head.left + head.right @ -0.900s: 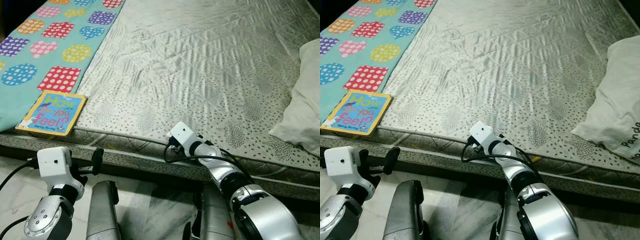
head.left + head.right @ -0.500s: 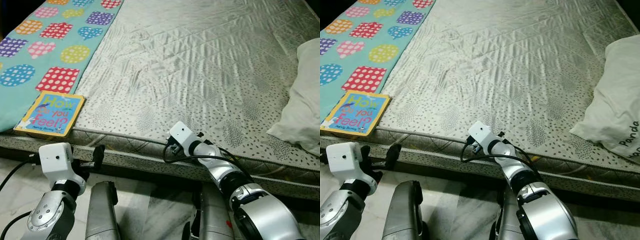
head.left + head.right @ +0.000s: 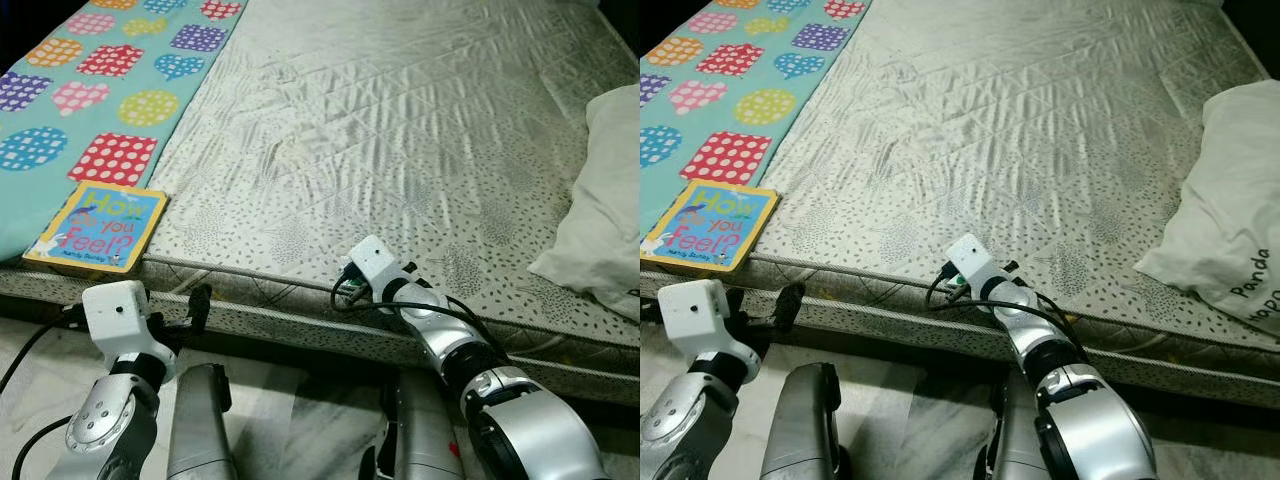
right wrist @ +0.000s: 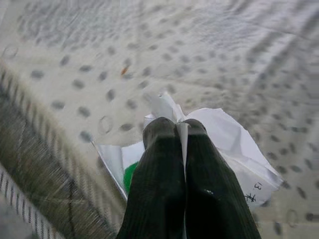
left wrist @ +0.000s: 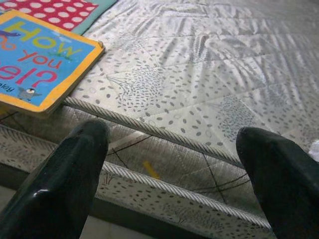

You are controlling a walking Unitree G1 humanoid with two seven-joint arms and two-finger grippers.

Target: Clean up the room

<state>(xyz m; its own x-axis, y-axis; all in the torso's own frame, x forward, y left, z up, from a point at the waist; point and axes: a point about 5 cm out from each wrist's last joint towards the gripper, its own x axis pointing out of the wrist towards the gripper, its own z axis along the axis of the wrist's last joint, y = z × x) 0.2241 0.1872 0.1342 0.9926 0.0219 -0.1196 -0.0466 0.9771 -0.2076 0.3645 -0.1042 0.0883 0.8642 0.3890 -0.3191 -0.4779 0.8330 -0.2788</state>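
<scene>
White crumpled paper, w/ a green patch, sat low-centre in the right wrist view, pinched between the closed fingers of the right gripper at the mattress edge. Vs. a sec ago that arm had shifted slightly up-right: prob. lifting the scrap. Left gripper spread wide, lower left, nr the book. Pillow at right edge.

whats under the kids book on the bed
The book lies on the edge of the grey mattress, its far corner overlapping the spotted teal blanket. Whatever sits directly beneath its cover is hidden.
</scene>
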